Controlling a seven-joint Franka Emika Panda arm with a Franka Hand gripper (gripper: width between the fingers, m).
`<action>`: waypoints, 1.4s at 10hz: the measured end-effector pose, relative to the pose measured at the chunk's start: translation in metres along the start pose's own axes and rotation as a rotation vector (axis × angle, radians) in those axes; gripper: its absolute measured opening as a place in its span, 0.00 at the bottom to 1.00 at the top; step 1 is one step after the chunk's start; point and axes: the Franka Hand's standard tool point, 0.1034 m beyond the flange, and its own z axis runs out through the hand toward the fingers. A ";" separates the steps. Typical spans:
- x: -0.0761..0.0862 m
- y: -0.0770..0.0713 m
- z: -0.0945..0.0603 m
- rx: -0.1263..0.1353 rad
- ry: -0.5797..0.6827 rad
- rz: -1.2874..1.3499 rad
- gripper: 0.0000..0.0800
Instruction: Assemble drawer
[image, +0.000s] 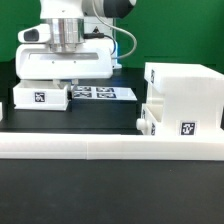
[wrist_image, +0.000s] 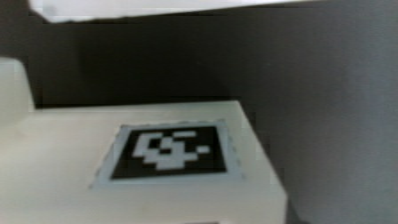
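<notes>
The large white open-faced box housing (image: 186, 92) stands at the exterior view's right, with a tag on its front. One small white tray (image: 40, 98) with a square tag lies at the exterior view's left. A second small tray (image: 148, 122) sits against the housing's lower left. My gripper (image: 72, 84) is down at the right end of the left tray. Its fingers are mostly hidden, so I cannot tell whether they are open or shut. The wrist view shows that tray's tagged face (wrist_image: 169, 152) close below.
The long low white rail (image: 100, 149) runs across the front of the table. The marker board (image: 102, 92) lies flat to the right of the left tray. A blurred white edge (wrist_image: 143, 8) shows in the wrist view. The table is black.
</notes>
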 end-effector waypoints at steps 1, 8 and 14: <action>0.005 -0.011 -0.001 0.002 0.003 -0.022 0.05; 0.065 -0.050 -0.033 0.078 -0.061 -0.222 0.05; 0.069 -0.043 -0.029 0.071 -0.046 -0.608 0.05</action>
